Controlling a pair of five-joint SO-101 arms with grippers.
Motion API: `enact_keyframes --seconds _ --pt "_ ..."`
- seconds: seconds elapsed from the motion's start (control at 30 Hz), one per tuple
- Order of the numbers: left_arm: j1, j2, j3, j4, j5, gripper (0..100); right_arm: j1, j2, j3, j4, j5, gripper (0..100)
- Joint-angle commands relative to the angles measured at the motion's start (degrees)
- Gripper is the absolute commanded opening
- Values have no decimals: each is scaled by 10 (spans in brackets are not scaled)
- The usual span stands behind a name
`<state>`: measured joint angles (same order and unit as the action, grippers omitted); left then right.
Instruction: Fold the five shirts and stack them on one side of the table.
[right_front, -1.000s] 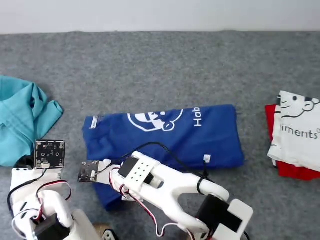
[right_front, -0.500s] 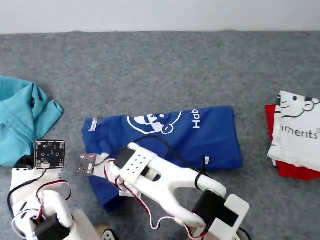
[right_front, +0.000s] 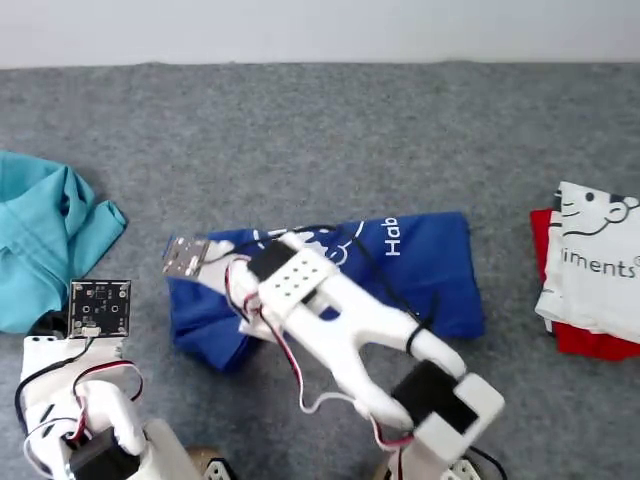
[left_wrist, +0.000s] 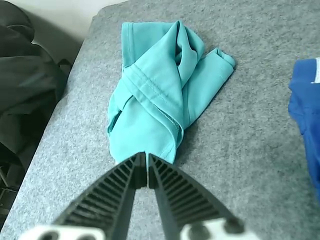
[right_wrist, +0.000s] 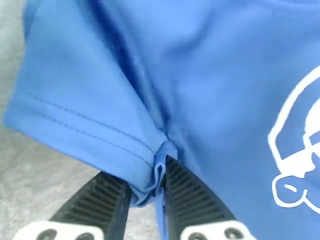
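Observation:
A blue shirt (right_front: 420, 270) with a white print lies across the middle of the table, its left end bunched. My right gripper (right_wrist: 161, 167) is shut on a hemmed edge of the blue shirt (right_wrist: 200, 75) and holds that edge raised over the shirt's left part; its white arm (right_front: 330, 310) crosses the cloth. A crumpled teal shirt (right_front: 40, 235) lies at the far left. My left gripper (left_wrist: 147, 167) hangs shut and empty just in front of the teal shirt (left_wrist: 160, 95), near the table's front left corner.
At the right edge a folded white shirt (right_front: 595, 265) with a print rests on a folded red shirt (right_front: 575, 335). Grey carpet-like table surface (right_front: 330, 130) stretches bare behind the blue shirt. Dark cloth (left_wrist: 25, 75) lies off the table's left side.
My right gripper has moved away from the front edge, carrying the blue shirt's lower left hem up and over its body. The left arm has not moved.

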<state>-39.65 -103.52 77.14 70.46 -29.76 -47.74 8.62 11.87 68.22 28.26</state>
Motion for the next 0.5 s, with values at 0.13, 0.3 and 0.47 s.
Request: enact_keyframes --seconds 0.13,0.3,0.47 --pt "-3 -3 -1 3 5 14 44 98 -169 31 -4 9" --pt "-3 -3 -1 3 5 14 66 181 -292 95 -65 88" --pt "-3 -3 -1 3 5 14 96 245 -386 147 -111 229"
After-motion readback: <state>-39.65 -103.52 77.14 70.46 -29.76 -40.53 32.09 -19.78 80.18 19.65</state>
